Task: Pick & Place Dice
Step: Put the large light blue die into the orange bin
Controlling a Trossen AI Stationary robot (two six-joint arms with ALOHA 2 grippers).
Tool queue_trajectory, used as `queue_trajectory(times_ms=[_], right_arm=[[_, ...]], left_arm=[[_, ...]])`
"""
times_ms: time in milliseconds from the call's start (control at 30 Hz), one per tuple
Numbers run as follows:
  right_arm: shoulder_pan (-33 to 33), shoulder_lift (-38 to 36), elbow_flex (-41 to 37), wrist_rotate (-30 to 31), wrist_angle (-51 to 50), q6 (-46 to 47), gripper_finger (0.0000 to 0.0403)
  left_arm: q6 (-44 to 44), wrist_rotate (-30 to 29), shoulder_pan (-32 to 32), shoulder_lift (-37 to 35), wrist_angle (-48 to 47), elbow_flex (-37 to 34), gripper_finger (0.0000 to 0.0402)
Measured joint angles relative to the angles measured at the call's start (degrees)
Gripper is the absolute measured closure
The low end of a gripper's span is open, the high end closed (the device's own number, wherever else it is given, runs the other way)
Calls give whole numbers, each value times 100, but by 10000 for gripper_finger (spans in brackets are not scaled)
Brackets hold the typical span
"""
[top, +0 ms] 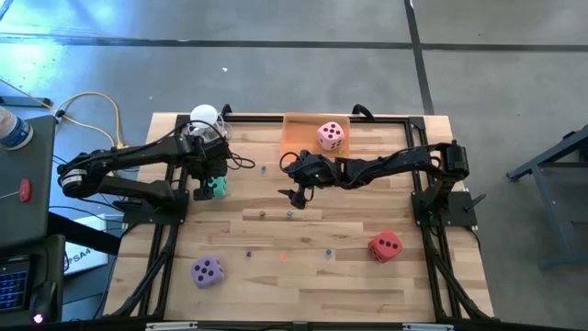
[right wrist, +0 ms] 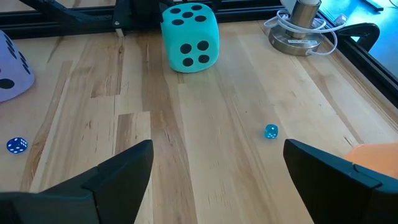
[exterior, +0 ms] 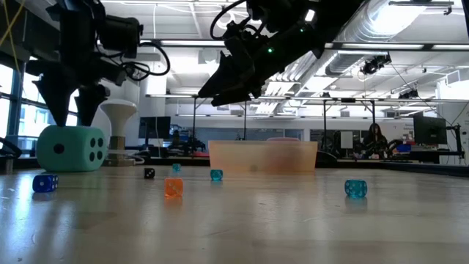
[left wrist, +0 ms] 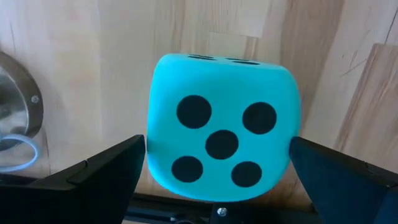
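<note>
left hand [top: 211,188]: wide open, astride teal die [top: 219,187], apart from it | right hand [top: 296,197]: open, empty, mid-counter [top: 367,285] | high view: pink die [top: 331,135] in orange tray [top: 299,136], purple die [top: 207,271], red die [top: 385,245] | low view: tray wall hides pink die

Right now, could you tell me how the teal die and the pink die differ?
The teal die sits on the bare table, while the pink die lies inside the orange tray. The open left end effector straddles the teal die; none is at the pink die. Both are soft cubes with dark pips.
</note>
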Motion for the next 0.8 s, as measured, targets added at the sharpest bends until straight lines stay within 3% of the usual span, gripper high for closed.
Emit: queue_trajectory(times_ms=[800], right_arm=[[0, 0, 0, -1, 0, 9, 50]], left_arm=[[148, 259, 1, 9, 88, -30, 12]])
